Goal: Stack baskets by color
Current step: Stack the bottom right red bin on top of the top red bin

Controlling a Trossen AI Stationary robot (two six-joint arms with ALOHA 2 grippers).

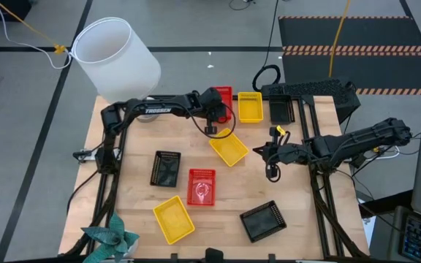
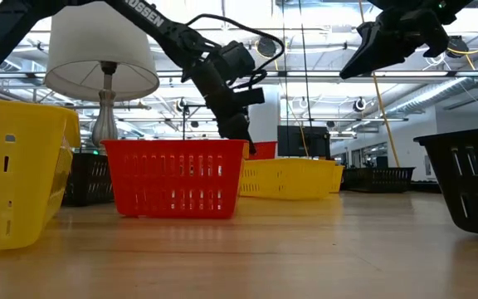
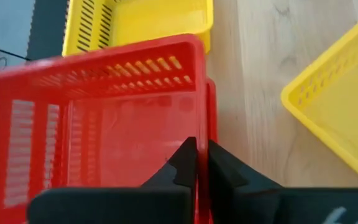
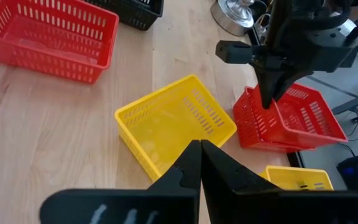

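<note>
Now left tool (image 3: pixel 196 163) pinches red basket (image 3: pixel 98 118) wall; right tool (image 4: pixel 199 163) closed, aloft

Glossy plastic baskets (image 1: pixel 202 187); smooth wood table (image 1: pixel 313 219); matt black jaws.

Two dark, matte-black jointed arms are seen, white lettering printed along the left one, black cables looped beside each wedge-fingered pincer (image 1: pixel 212 113).

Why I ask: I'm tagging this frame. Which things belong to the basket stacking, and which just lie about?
Job: red baskets, yellow baskets, black baskets, left gripper clamped on the back red basket.
Lying about: white-shaded lamp, green plant.
</note>
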